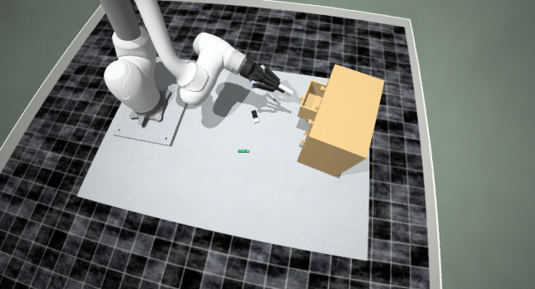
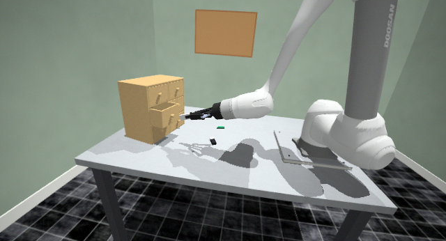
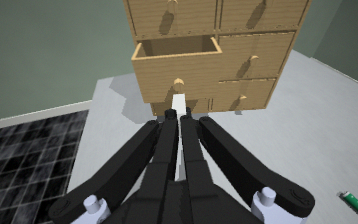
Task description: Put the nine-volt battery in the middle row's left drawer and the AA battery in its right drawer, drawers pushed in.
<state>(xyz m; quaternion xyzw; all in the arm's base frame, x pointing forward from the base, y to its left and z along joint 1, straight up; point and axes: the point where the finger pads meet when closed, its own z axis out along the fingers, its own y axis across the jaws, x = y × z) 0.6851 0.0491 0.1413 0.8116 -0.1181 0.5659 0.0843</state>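
The small wooden chest (image 1: 340,119) stands at the right side of the table. Its middle-row left drawer (image 3: 177,67) is pulled partly out and looks empty; the other drawers are in. My gripper (image 1: 287,89) is shut on nothing, held level just in front of that drawer's knob, apart from it; it also shows in the wrist view (image 3: 178,102). The black and white nine-volt battery (image 1: 254,116) lies on the table below and behind the gripper. The green AA battery (image 1: 243,150) lies further toward the table's middle, and shows in the wrist view (image 3: 357,205).
The arm's base stands on a grey plate (image 1: 146,130) at the left of the table. The chest sits close to the table's right edge. An orange board (image 2: 225,33) hangs on the far wall.
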